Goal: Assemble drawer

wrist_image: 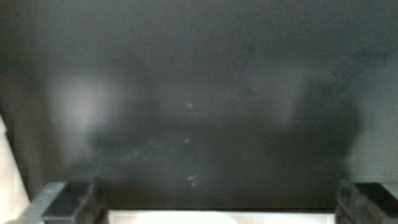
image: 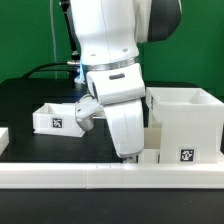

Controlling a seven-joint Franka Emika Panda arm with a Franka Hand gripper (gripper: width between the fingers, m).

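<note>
Behind the white rail (image: 60, 178), the tool (image: 128, 152) gapes wide between tray (image: 55, 120) and casing (image: 186, 125).

No words, numbers or brand names could be read in either view. The clearest signs were two black-and-white square markers in the exterior view: the first tag (image: 57, 123) stood on the front wall of the small tray (image: 44, 112), and the second tag (image: 186, 155) low on the front of the big casing (image: 185, 125).
</note>
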